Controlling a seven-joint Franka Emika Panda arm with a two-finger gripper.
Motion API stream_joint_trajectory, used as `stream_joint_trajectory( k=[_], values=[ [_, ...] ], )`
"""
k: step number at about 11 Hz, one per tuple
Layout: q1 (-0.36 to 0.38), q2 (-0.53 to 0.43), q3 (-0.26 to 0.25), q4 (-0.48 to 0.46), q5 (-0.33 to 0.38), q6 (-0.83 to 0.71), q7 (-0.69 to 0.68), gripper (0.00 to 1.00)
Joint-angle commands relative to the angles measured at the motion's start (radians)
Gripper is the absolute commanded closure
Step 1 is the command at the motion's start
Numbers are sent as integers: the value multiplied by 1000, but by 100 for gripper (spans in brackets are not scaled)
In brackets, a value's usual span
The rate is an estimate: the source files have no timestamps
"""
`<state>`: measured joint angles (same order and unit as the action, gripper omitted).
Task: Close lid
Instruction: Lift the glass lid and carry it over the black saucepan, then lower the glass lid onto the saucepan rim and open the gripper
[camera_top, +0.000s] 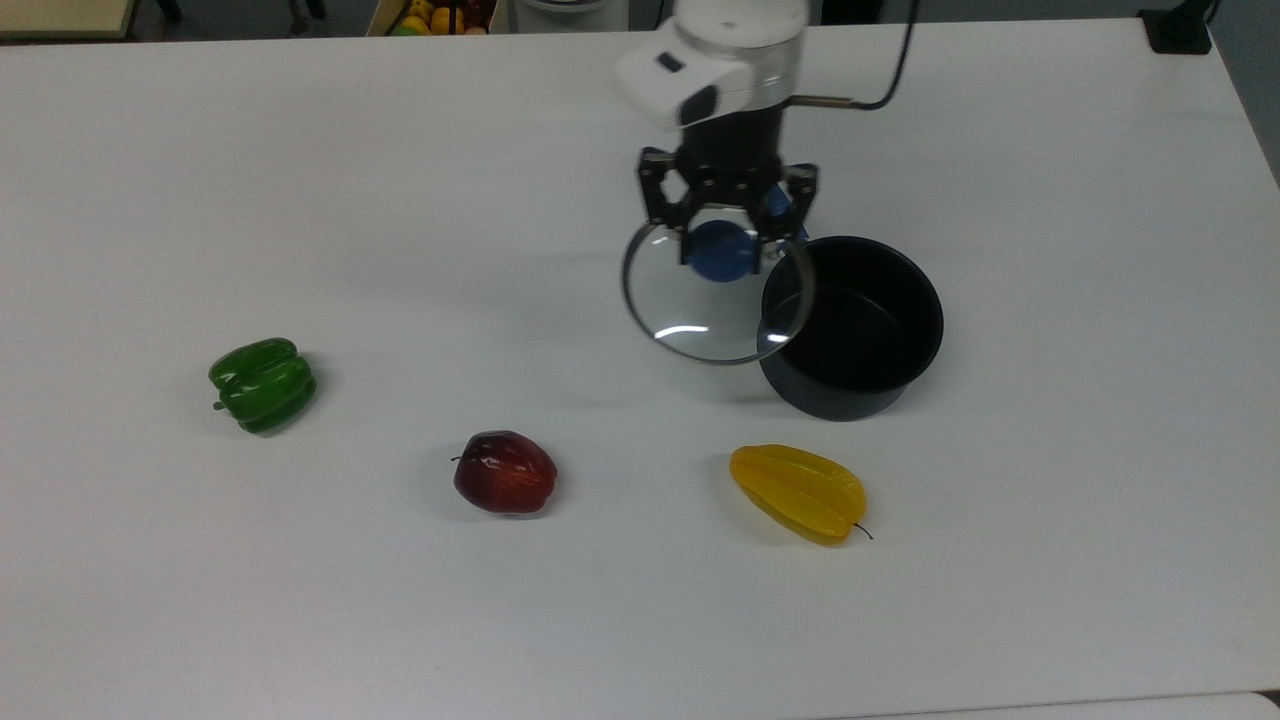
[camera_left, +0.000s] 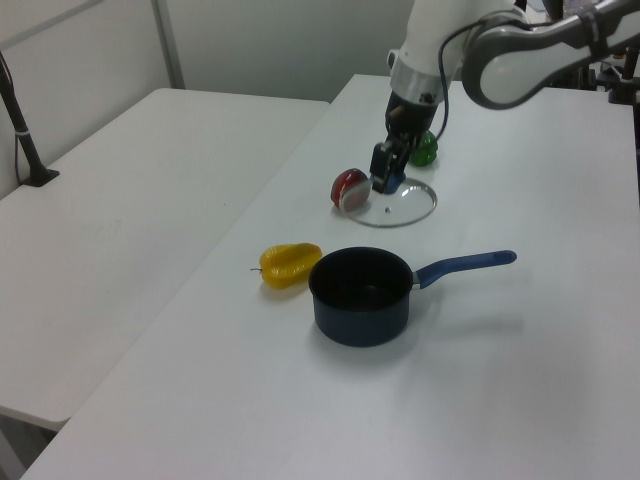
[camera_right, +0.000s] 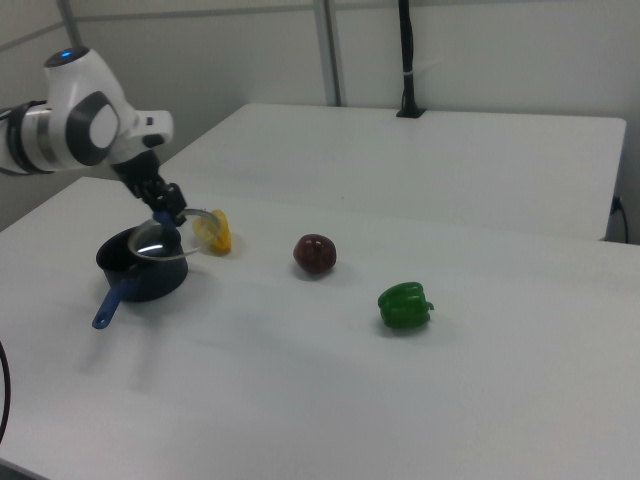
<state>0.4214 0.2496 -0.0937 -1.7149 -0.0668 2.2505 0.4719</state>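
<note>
Lid (camera_top: 715, 300) is hanging above the bench, its blue knob (camera_top: 724, 251) clamped in the end effector (camera_top: 728, 240), overlapping the pot's (camera_top: 850, 325) left rim in the top view, needing centring, then lowering.

The hand (camera_top: 727, 237) hides the saucepan's handle (camera_top: 778, 205).

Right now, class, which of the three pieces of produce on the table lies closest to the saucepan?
The yellow starfruit, just below the black saucepan in the top view. The red apple lies farther toward the top view's left, and the green pepper farther still.
</note>
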Motion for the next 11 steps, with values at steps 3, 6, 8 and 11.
stream_joint_trajectory(
  k=[3, 6, 8, 11],
  values=[
    [129, 29, 9, 11, -57, 73, 85, 71],
    [161, 94, 9, 53, -99, 116, 96, 71],
    [161, 120, 9, 57, -102, 121, 96, 71],
    [161, 151, 9, 86, -102, 121, 96, 71]
  ],
)
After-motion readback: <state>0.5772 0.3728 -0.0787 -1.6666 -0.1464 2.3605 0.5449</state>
